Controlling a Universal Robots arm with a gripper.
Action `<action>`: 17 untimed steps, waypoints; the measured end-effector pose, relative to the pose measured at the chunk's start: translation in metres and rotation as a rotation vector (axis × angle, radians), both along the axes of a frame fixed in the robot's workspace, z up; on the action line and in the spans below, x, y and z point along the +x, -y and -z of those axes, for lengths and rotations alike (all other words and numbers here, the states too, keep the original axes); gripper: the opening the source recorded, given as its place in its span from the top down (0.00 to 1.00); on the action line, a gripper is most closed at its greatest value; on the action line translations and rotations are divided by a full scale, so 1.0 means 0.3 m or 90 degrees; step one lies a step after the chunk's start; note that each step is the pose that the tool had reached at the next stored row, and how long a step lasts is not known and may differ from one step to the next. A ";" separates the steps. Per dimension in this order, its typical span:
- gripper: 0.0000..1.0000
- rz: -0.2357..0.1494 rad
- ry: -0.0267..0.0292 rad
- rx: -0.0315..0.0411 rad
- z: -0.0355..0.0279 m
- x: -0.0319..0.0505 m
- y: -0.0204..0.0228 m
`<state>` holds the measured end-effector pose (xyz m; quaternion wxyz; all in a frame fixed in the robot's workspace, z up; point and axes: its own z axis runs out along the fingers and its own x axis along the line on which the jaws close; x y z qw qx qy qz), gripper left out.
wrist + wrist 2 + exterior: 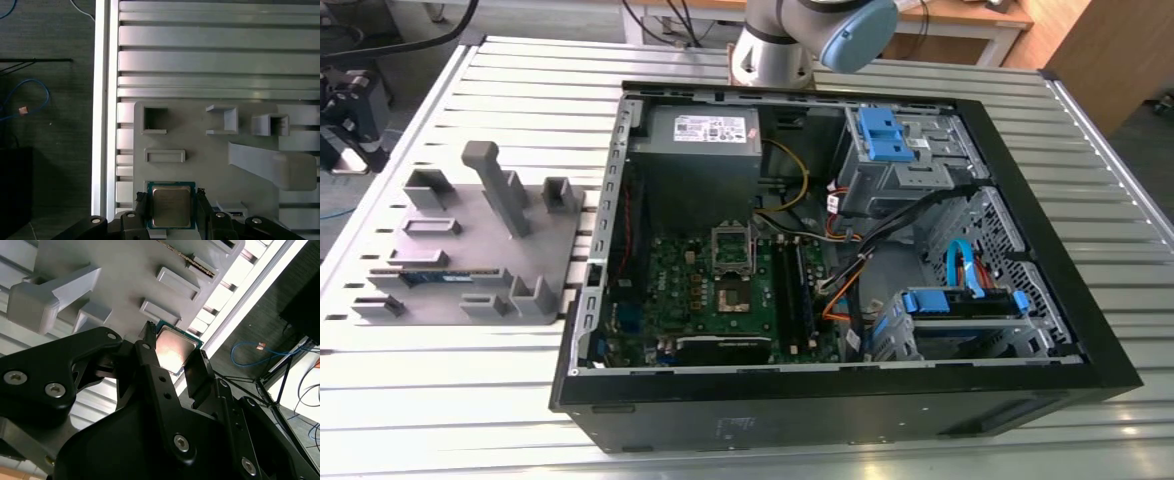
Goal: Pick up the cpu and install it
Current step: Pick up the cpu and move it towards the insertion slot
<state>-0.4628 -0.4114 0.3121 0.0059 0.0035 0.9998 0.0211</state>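
Note:
The cpu (171,206) is a small square chip with a shiny silver top and a thin green rim. It is held in the air near the grey holder block (200,150), on the side by the table rim. My gripper (172,207) is raised, holding it, with a black finger (142,205) pressed against each of two opposite sides. In the second wrist view the cpu (175,347) shows between the same fingers (200,367) of the gripper (172,352), which is shut on it. The exterior view shows the holder block (467,260) to the left of the open computer case (841,260).
Inside the case lies the green motherboard (720,300) with its square socket (730,270), plus cables and blue drive bays (894,140). A tall grey post (285,170) rises from the holder block. The table's rim (102,125) and the floor lie just past it.

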 end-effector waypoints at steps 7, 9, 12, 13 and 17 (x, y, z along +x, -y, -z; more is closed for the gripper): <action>0.53 0.000 0.0000 0.0000 -0.012 0.000 0.000; 0.53 0.000 0.0000 0.0000 -0.016 0.000 0.000; 0.53 0.000 0.0000 0.0000 -0.020 0.000 0.000; 0.53 0.000 0.0000 0.0000 -0.021 0.000 0.000; 0.53 0.000 0.0000 0.0000 -0.027 0.000 0.000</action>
